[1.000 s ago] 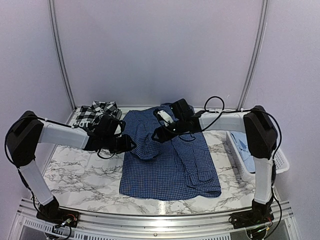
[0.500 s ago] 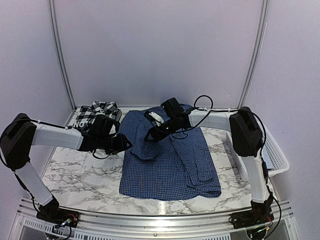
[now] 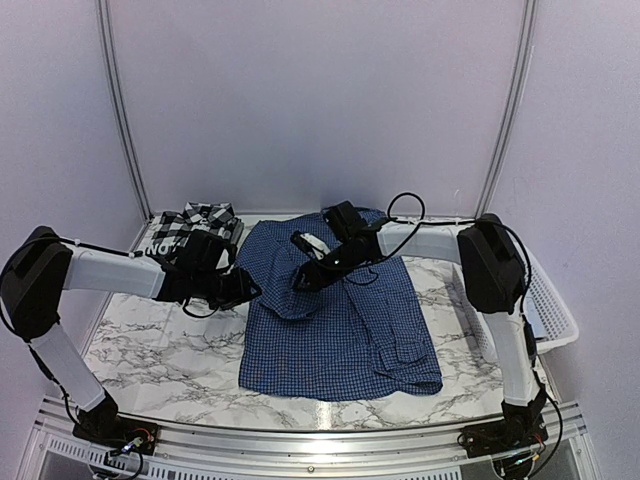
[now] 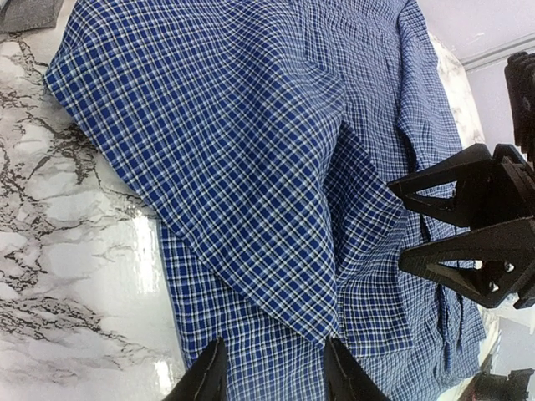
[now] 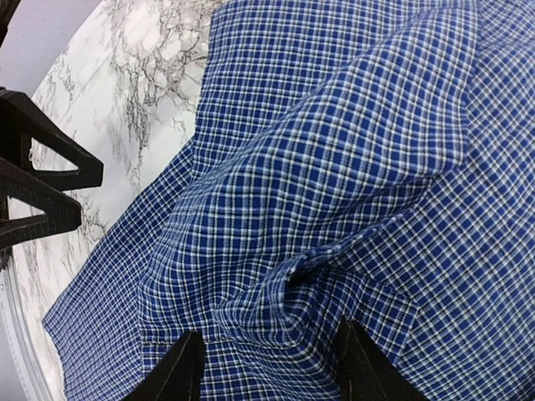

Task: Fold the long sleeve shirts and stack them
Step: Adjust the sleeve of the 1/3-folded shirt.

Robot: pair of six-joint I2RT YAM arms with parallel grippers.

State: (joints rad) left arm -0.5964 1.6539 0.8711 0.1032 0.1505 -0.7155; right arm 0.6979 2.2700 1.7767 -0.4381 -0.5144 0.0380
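— Which shirt are they on?

— The dark blue checked shirt [image 3: 345, 330]. It's lying spread in the middle of the counter [image 3: 160, 350]. The black-and-white plaid shirt [image 3: 195, 222] sits folded in the far left corner. I can't make out the pale one from here, only the white basket [image 3: 560, 320] off to the right.

— And the step?

— I'd say the first side fold. The shirt's left edge is laid over the body as a slanted flap, and both arms are over its upper left part.

— Are they holding anything?

— Doesn't look like it. The left pincer [image 4: 274, 359] has its fingers apart, with the point of the flap lying between them. The right pincer [image 5: 269, 342] is also apart, straddling a raised pucker in the cloth. The two are near each other but not touching.

— So what's next?

— My guess is the right one has to come down and close on that pucker, or press it flat, so the flap lies smooth. The other side and sleeve need folding in before it goes on the plaid one.
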